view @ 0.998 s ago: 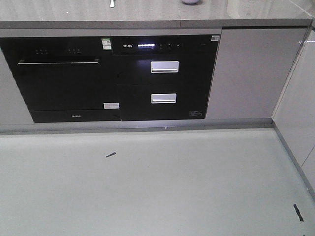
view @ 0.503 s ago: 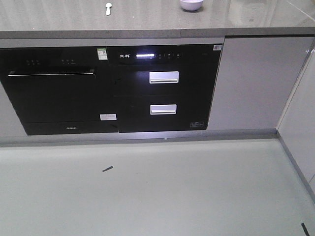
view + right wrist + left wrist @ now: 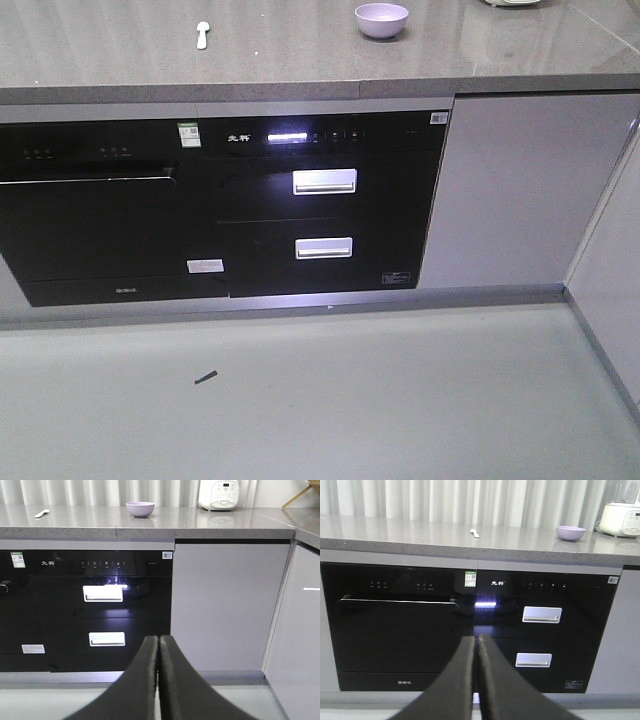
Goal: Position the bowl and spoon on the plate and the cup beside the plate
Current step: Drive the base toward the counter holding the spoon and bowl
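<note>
The left hand (image 3: 476,640) and right hand (image 3: 158,640) were each closed and empty, held low before the cabinets (image 3: 520,190), likely tucked for the approach. Bowl (image 3: 382,19) and spoon (image 3: 202,35) lay well apart on the desk (image 3: 300,65); plate and cup were unseen.

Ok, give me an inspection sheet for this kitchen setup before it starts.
Surface: grey counter, glossy.
Job's things: bowl and spoon on the counter, apart; plate and cup not seen.
Clutter: white rice cooker right of the bowl.
Grippers: left gripper and right gripper both shut, empty.
Cables: nothing seen.
Surroundings: black built-in appliances under the counter, white cabinet door, dark scrap on the floor.
</note>
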### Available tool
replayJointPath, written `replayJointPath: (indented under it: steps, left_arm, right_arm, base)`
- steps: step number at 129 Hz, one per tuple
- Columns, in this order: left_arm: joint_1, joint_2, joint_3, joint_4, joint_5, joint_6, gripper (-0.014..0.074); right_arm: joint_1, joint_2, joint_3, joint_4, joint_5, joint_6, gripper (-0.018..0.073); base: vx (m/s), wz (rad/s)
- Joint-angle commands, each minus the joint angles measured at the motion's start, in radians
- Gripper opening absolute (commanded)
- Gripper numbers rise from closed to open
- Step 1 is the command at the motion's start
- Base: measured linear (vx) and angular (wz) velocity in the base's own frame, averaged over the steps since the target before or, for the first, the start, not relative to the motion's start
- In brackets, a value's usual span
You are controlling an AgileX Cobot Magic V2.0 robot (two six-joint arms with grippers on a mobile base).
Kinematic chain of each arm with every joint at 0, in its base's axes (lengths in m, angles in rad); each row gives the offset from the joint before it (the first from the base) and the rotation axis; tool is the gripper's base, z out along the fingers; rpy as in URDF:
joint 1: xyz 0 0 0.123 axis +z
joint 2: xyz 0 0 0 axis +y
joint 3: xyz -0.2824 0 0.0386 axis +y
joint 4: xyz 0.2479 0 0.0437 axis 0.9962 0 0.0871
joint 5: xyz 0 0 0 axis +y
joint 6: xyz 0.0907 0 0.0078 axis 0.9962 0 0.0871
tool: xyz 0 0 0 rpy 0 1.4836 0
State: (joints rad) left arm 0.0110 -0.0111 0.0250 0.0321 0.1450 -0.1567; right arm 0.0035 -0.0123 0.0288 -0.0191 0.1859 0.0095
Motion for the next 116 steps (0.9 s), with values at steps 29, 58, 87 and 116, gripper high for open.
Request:
replayJointPath:
  steps: [29, 58, 87, 116]
  left_arm:
    - [-0.004, -0.016, 0.01, -0.009, -0.069, -0.007, -0.0006]
    - [-0.004, -0.016, 0.01, -0.009, -0.069, -0.006, -0.0006]
    - [-0.004, -0.016, 0.01, -0.009, -0.069, -0.006, -0.0006]
    - [-0.004, -0.016, 0.01, -0.009, -0.069, -0.006, -0.0006]
  right_arm:
    - [-0.002, -0.002, 0.006, -0.003, -0.075, -0.002, -0.0008]
    - [-0.002, -0.002, 0.006, -0.003, -0.075, -0.002, -0.0008]
    - [-0.002, -0.002, 0.006, -0.003, -0.075, -0.002, -0.0008]
    - [-0.002, -0.002, 0.006, -0.003, -0.075, -0.002, -0.0008]
  base:
    - [0.22, -0.01]
    - [0.23, 0.01]
    - [0.24, 0.02]
    - [0.24, 0.03]
